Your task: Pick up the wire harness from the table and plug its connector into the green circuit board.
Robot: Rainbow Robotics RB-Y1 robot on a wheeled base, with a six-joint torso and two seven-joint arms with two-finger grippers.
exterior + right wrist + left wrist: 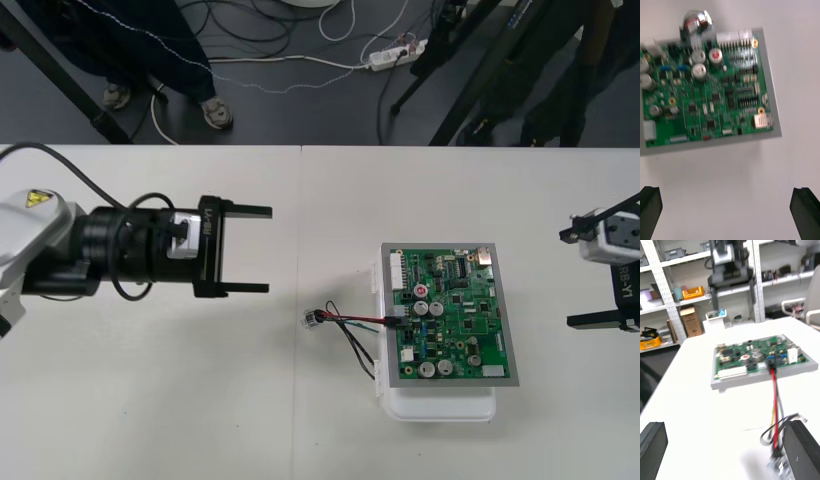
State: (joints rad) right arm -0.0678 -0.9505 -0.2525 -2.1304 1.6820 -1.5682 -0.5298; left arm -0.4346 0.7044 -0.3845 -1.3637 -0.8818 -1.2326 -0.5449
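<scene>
green circuit board [447, 312] holds the harness plug [397, 321] — left gripper [269, 250] and right gripper [572, 278] gape.

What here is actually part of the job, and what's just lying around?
Part of the job:
green circuit board on its white base
wire harness, wires reaching the board's edge
left end effector, open, off to its left
right end effector, open, at the table's right side

Just lying about:
cables and a power strip on the dark floor
</scene>
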